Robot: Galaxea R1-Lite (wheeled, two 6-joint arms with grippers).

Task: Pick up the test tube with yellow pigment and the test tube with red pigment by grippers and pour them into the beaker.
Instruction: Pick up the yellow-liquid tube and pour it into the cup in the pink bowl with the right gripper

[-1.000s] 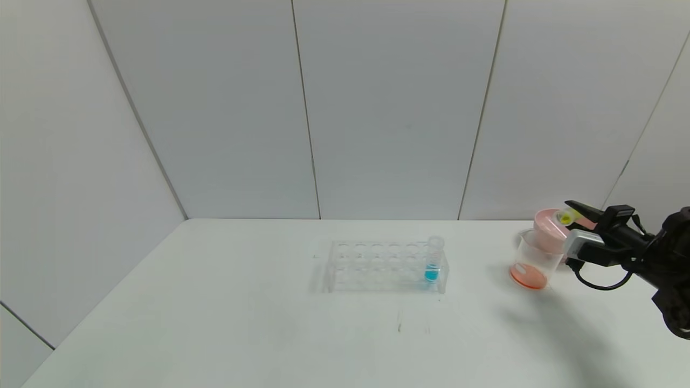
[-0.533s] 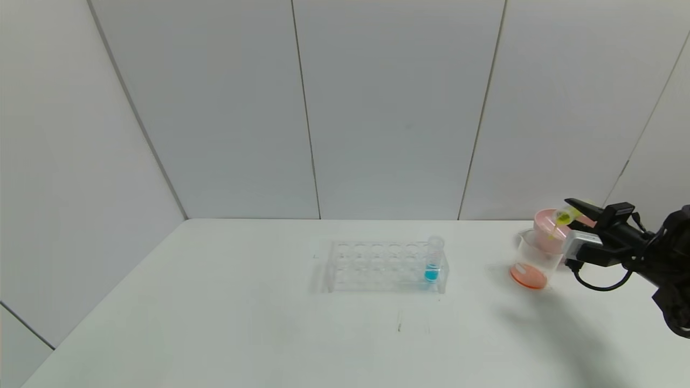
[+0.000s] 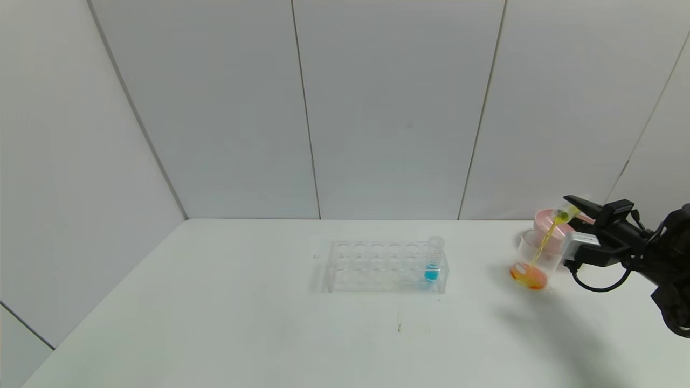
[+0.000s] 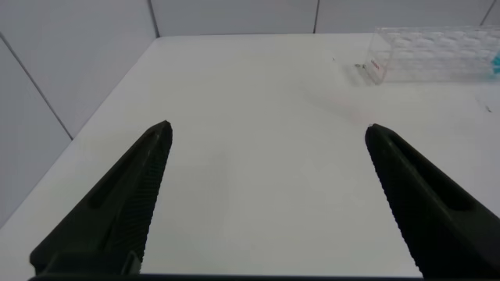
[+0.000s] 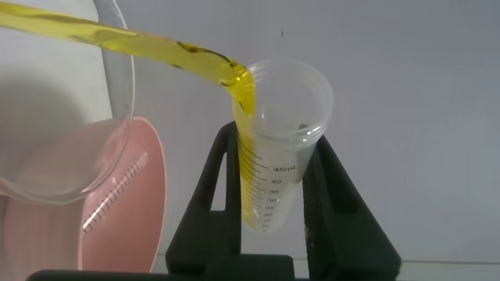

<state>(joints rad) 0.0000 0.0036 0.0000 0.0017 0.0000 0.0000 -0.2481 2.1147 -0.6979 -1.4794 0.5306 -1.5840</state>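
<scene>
Where only a drip hung from the tilted yellow tube (image 3: 567,213) half a second ago, a full yellow stream (image 3: 543,247) is now seen running from its mouth down into the beaker (image 3: 533,260). The beaker's liquid, plain orange-red 1 second ago, is now streaked with yellow, so the red pigment is judged to be already in and the second pour well under way. The tube is held tipped above and just behind the beaker rim, clamped between the 2 fingers of the right gripper (image 5: 269,199), at the right side of the table (image 3: 215,323); some yellow is left along the tube wall. A pink bowl (image 3: 550,223) stands just behind the beaker. Further left, a clear rack (image 3: 377,267) holds 1 blue tube (image 3: 433,260). The emptied red tube lies in the pink bowl. The left gripper (image 4: 269,195) hovers idle with its fingers spread wide, well apart from the rack.
</scene>
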